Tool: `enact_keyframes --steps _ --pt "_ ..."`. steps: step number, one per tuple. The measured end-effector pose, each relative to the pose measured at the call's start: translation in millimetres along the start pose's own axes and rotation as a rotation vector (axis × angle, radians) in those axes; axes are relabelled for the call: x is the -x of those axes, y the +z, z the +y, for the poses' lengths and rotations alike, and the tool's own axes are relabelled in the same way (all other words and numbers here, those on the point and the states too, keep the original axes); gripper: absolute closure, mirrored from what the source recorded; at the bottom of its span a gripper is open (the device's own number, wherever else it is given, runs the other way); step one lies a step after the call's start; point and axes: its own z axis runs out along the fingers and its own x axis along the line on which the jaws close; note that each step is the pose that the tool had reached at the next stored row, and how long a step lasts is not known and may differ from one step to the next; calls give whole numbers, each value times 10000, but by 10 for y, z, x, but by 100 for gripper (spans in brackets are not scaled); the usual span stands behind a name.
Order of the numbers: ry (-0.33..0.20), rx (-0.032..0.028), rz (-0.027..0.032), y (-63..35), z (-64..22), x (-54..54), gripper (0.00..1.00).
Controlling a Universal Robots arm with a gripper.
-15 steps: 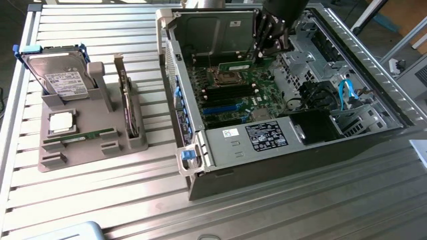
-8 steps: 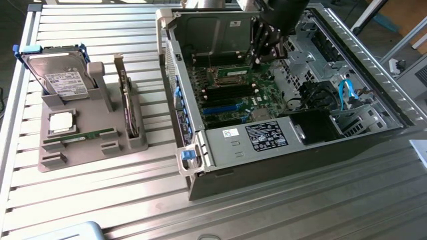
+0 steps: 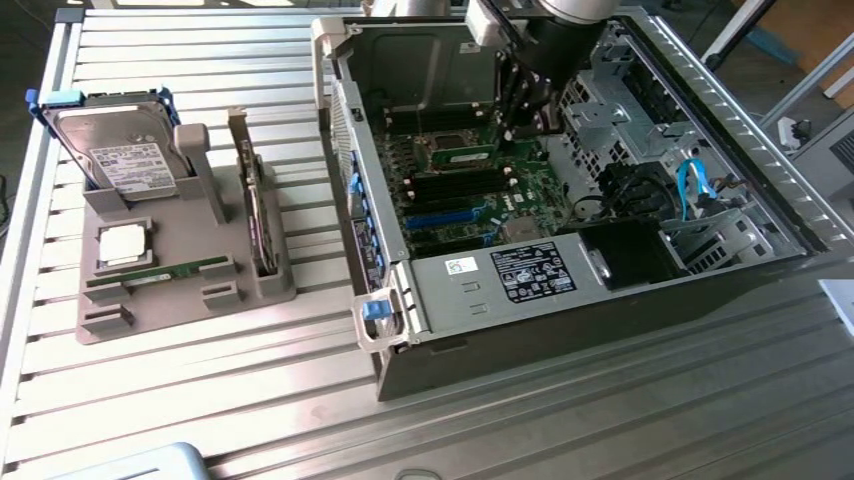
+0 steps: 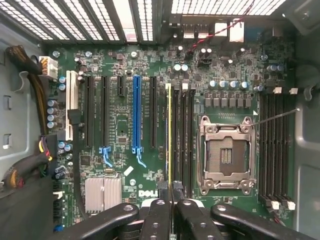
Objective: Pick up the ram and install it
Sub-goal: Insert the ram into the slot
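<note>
You had the gripper (image 4: 172,189) clenched on the ram (image 4: 169,135), so it sat right between the jaws, above the memory slots (image 4: 184,135) just beside the processor socket (image 4: 225,155), its long axis parallel to those slots. Face-on you saw a narrow green stick with a white label; edge-on from the wrist, a thin yellowish line

Quantities on bench: computer case (image 3: 534,300), 1; holder (image 3: 174,300), 1; hard drive (image 3: 127,155), 1; processor chip (image 3: 123,243), 1; expansion card (image 3: 254,210), 1; ram (image 3: 176,270) (image 4: 169,135), 2; gripper (image 4: 172,189), 1.
</note>
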Motion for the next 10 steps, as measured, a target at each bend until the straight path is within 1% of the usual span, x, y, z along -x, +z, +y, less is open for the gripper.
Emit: enact_keyframes --steps 4,5,8,10 --pt "26 -26 -2 80 -3 -1 88" --pt "37 -40 -4 114 -4 -2 88" --pt "40 -40 -3 115 -3 -2 88" --pt "39 -43 -3 119 20 -2 88"
